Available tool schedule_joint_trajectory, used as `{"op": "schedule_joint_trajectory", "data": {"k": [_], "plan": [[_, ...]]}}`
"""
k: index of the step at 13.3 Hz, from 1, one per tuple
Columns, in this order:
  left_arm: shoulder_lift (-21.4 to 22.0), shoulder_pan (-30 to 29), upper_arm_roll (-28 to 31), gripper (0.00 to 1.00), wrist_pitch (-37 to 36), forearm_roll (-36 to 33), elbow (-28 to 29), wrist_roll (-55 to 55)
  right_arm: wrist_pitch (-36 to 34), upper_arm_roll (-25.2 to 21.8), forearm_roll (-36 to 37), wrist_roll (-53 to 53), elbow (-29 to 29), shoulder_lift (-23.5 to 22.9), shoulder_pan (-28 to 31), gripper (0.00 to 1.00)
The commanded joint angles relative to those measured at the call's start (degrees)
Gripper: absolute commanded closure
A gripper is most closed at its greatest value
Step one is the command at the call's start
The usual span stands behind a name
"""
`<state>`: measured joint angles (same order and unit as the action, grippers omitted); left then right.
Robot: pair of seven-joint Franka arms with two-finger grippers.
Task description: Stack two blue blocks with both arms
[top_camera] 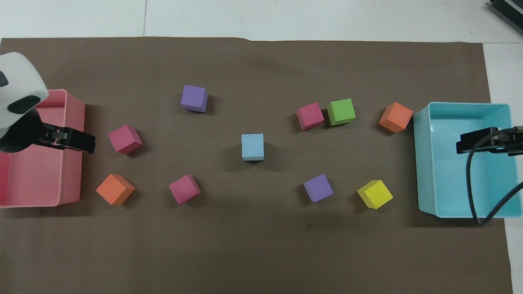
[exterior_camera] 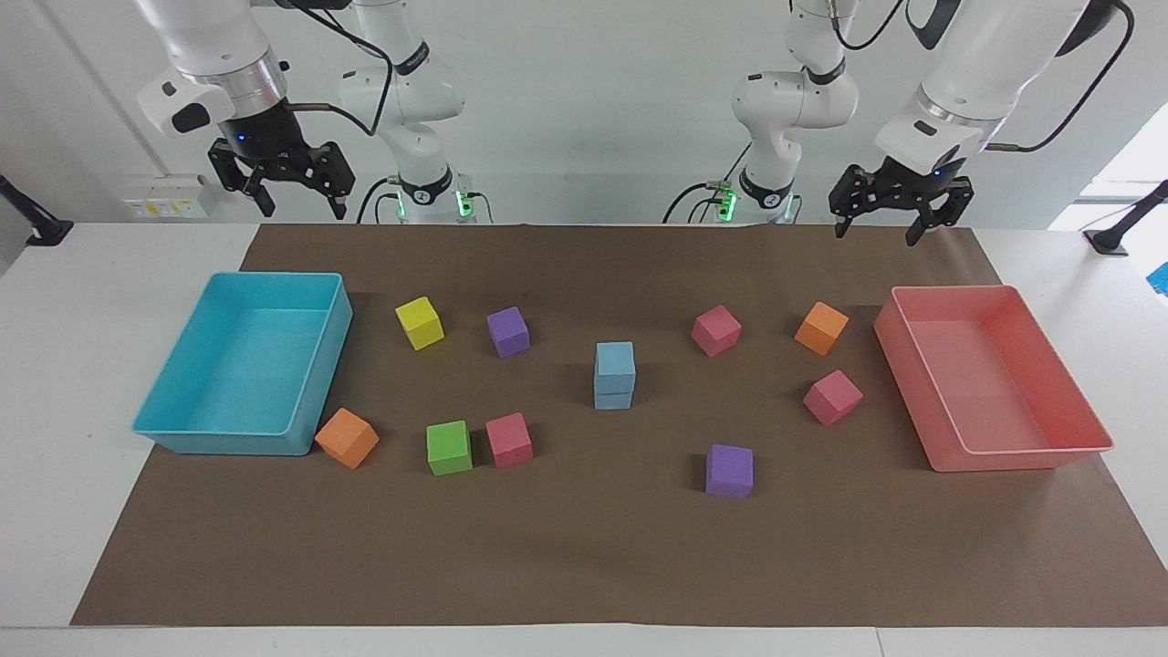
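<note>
The two light blue blocks stand stacked one on the other at the middle of the brown mat; in the overhead view the stack shows as a single square. My right gripper is open and empty, raised high over the turquoise tray; it also shows in the overhead view. My left gripper is open and empty, raised over the pink tray's edge; it also shows in the overhead view. Both grippers are well clear of the stack.
The turquoise tray sits at the right arm's end and the pink tray at the left arm's end. Around the stack lie a yellow cube, a green cube, two purple cubes, two orange and three pink cubes.
</note>
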<state>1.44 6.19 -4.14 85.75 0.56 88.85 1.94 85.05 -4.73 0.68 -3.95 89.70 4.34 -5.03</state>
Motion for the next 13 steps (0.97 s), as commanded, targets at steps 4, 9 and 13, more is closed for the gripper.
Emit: {"op": "schedule_joint_trajectory", "data": {"k": [4, 9, 13], "plan": [[1.6, -0.8, -0.1, 0.0, 2.3, 0.5, 2.2, 0.4, -3.0, -0.6, 1.1, 3.3, -1.3, 0.9, 0.7, 0.0], [1.4, -0.8, 0.2, 0.0, 4.1, 0.8, 2.2, 0.3, -3.3, -0.5, 1.2, 4.5, -1.0, 1.1, 0.6, 0.0], [1.5, -0.8, 0.3, 0.0, 3.5, 0.8, 2.2, 0.3, -3.0, -0.5, 0.8, 4.1, -0.7, 1.4, 0.5, 0.0]]}}
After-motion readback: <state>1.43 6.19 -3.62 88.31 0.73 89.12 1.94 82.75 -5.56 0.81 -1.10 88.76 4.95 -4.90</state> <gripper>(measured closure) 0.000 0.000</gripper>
